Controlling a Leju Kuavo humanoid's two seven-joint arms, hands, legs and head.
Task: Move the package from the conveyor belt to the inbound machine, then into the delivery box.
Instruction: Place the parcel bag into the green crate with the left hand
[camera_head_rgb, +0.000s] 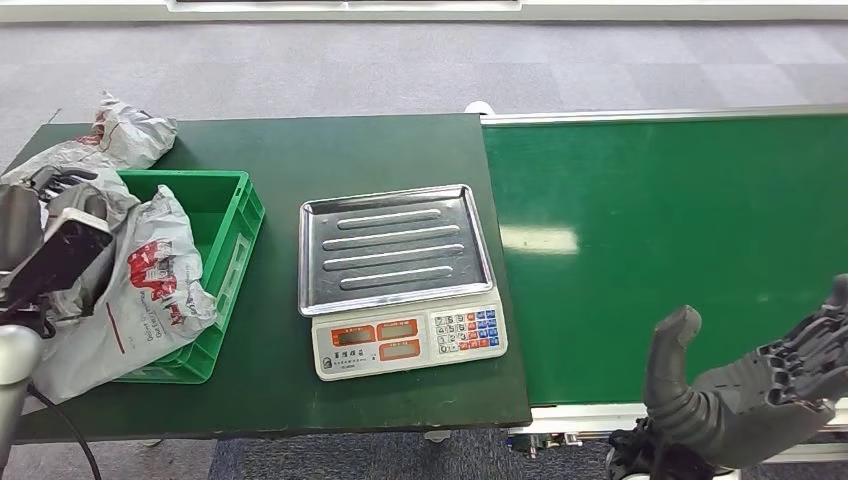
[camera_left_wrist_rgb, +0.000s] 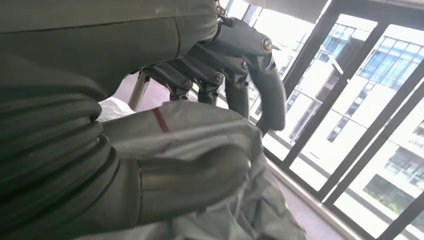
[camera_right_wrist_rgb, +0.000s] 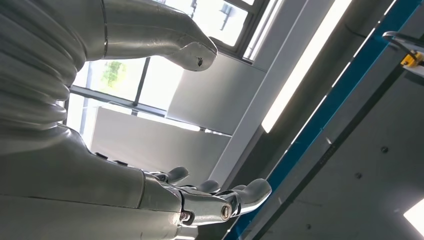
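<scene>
Package (camera_head_rgb: 150, 285) hangs from the left hand (camera_head_rgb: 55, 200), whose fingers (camera_left_wrist_rgb: 235, 75) and thumb are opening to release its grey plastic, draped over the crate (camera_head_rgb: 225, 235) rim just beside that hand. Right hand (camera_head_rgb: 760, 385) is spread, holding nothing, palm up at the belt (camera_head_rgb: 680, 250) edge; the scale (camera_head_rgb: 400, 275) sits between both hands.
</scene>
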